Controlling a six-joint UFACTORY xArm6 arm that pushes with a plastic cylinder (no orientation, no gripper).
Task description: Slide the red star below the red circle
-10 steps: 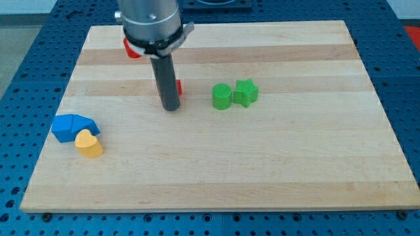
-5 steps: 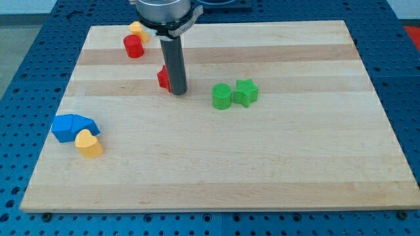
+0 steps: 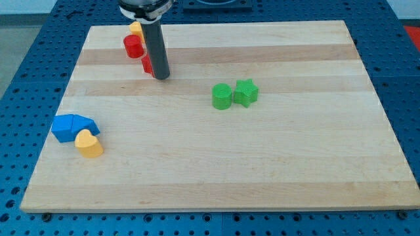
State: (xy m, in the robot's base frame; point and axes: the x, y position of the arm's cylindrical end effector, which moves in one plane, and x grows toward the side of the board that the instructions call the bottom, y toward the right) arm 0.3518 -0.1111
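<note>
My tip (image 3: 161, 77) pressed to the right flank of red star (image 3: 147, 64) (small, rigid, likely light and quick to spin), just below red circle (image 3: 133, 46); nothing held, push best through the centre.

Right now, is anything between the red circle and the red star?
No. In the camera view the red circle and red star sit close together with only bare board between; my tip is at the star's right.

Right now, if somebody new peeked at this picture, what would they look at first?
Probably the dark rod near the view's top left, with my tip pressed against the right side of the red star, which sits just below the red circle. Next, the two green blocks side by side in the middle, then the blue block and yellow block at the left edge.
</note>
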